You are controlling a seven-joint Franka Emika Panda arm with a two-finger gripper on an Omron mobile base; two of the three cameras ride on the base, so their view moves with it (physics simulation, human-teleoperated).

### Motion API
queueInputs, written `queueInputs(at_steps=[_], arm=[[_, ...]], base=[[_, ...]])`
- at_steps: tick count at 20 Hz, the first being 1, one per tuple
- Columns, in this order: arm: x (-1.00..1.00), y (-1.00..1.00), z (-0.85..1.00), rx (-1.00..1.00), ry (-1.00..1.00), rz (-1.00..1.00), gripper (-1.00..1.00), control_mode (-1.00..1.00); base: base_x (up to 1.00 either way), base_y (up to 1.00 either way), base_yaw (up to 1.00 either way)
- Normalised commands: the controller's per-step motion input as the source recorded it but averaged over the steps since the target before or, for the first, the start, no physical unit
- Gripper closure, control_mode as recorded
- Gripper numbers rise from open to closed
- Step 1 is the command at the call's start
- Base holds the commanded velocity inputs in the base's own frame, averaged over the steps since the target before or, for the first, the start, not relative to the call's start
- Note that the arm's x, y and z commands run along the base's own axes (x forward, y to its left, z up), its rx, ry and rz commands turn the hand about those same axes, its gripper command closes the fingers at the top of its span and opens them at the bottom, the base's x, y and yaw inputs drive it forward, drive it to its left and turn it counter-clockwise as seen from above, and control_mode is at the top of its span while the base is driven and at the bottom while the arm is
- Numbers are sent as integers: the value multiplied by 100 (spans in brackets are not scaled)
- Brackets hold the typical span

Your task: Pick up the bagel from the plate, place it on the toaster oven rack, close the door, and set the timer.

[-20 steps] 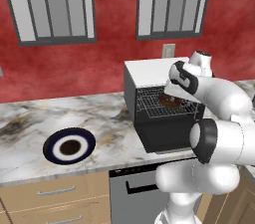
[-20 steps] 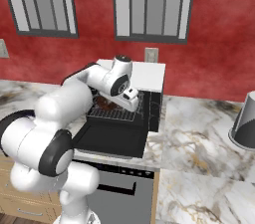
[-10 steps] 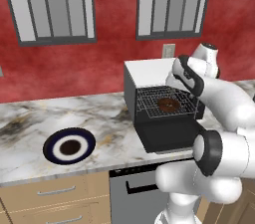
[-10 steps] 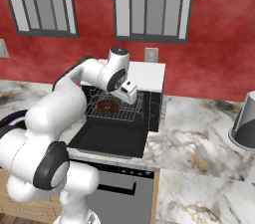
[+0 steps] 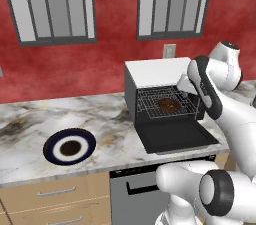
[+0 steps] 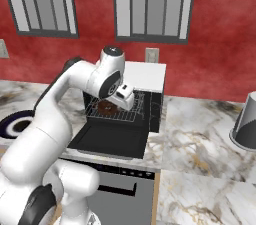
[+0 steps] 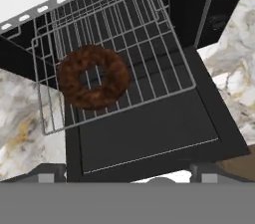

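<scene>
Bagel (image 7: 93, 82) rests on rack (image 7: 149, 44) at nine o'clock; my open, empty gripper (image 7: 124, 178) risks knocking it while closing door (image 7: 149, 138).

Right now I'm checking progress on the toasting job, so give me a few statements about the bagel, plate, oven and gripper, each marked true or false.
1. The small round dark brown bagel lies on the thin grey wire rack. True.
2. The flat black oven door is shut. False: it is folded down open in front of the boxy black toaster oven.
3. The round navy-rimmed plate holds the bagel. False: it carries just its dark brown centre mark.
4. The gripper is shut on the bagel. False: its jaws are open and the bagel lies free.
5. The plate sits on the marble counter, apart from the oven. True.
</scene>
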Motion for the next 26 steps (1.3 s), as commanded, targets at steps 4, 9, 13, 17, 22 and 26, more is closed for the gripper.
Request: queueInputs(at_steps=[4,9,13,17,22,26], arm=[[-79,16,-12,-12,8,16,-100,-100],[-15,10,-37,-9,10,19,-100,-100],[0,12,-35,-2,3,21,-100,-100],[23,8,-45,0,0,21,-100,-100],[37,7,-41,0,0,18,-100,-100],[55,18,-21,0,0,11,-100,-100]], base=[[0,0,0],[0,0,0],[0,0,0],[0,0,0],[0,0,0],[0,0,0]])
